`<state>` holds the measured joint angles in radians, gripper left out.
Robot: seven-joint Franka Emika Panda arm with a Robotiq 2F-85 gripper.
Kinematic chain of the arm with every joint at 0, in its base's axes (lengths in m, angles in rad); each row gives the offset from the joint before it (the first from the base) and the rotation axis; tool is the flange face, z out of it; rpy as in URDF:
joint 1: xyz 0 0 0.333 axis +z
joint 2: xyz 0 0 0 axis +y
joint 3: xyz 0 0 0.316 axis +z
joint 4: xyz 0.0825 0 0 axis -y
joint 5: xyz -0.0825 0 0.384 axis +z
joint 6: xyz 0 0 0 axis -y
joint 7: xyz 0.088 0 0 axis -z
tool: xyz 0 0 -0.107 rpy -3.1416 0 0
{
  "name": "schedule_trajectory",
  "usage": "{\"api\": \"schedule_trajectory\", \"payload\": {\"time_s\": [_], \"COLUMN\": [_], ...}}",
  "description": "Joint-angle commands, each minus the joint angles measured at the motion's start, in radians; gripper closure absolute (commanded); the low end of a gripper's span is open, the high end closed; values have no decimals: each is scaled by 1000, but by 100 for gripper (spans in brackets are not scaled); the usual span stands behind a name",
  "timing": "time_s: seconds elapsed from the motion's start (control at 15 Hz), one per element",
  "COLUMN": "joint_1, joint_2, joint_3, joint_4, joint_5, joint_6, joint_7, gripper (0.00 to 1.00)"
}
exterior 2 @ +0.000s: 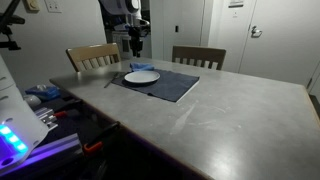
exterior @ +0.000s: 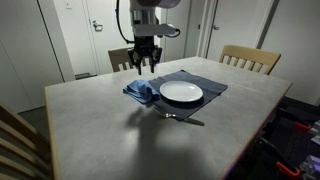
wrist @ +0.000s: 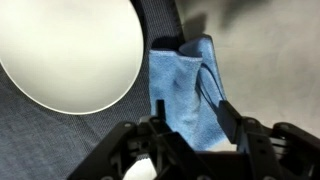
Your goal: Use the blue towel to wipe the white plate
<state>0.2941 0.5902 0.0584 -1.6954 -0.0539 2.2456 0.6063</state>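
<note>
A white plate (exterior: 181, 93) lies on a dark grey placemat (exterior: 213, 84) on the table; it also shows in another exterior view (exterior 2: 141, 76) and in the wrist view (wrist: 65, 50). A crumpled blue towel (exterior: 140, 93) lies beside the plate, half on the mat's edge, and shows in the wrist view (wrist: 185, 85) too. My gripper (exterior: 146, 64) hangs a little above the towel, pointing down. In the wrist view the gripper (wrist: 190, 108) is open, one finger on each side of the towel, holding nothing. In an exterior view the gripper (exterior 2: 135, 47) stands behind the plate.
A piece of cutlery (exterior: 185, 118) lies at the mat's near edge. Wooden chairs (exterior: 250, 58) stand at the far side of the table. A cluttered side surface with tools (exterior 2: 45, 100) stands beside the table.
</note>
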Motion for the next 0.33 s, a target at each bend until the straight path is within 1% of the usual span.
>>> {"api": "schedule_trajectory", "payload": {"time_s": [0.0, 0.07, 0.13, 0.27], "joint_1": [-19, -16, -14, -18], "joint_2": [-90, -100, -106, -115], "joint_3": [9, 5, 2, 5], "joint_4": [-21, -14, -8, -2], "joint_5": [42, 42, 38, 42], "joint_6": [-97, -124, -148, -179], "joint_7": [-71, -69, -64, -64], "gripper": [13, 6, 2, 0]}}
